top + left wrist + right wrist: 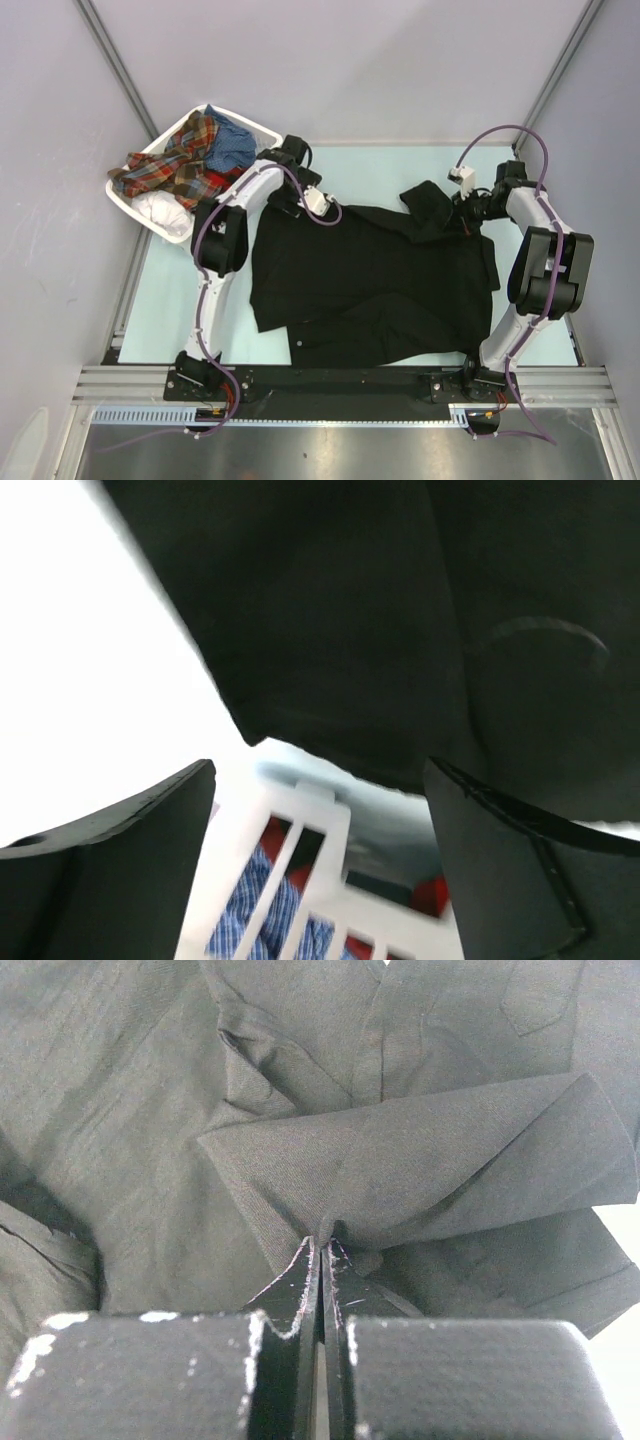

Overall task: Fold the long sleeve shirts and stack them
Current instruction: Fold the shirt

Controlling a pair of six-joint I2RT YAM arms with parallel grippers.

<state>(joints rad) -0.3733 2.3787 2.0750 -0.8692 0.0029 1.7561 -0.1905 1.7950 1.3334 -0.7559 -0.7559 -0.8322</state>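
Black shirt (370,285): spread wide on the counter (165,300), near part seemingly doubled over, far right corner bunched. Pinched at that bunched fold by the right gripper (322,1245), closed tight on the cloth. Left gripper (320,770): fingers apart at the shirt's far left edge, holding nothing. Fold judged barely begun. Plaid shirt (175,165), blue shirt (232,145) and white shirt (160,208) heaped in the basket (125,200); no stack yet.

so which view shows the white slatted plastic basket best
Top external: the whole white slatted plastic basket shows at far left. Left wrist catches only a few of its slats; right wrist shows none of it.
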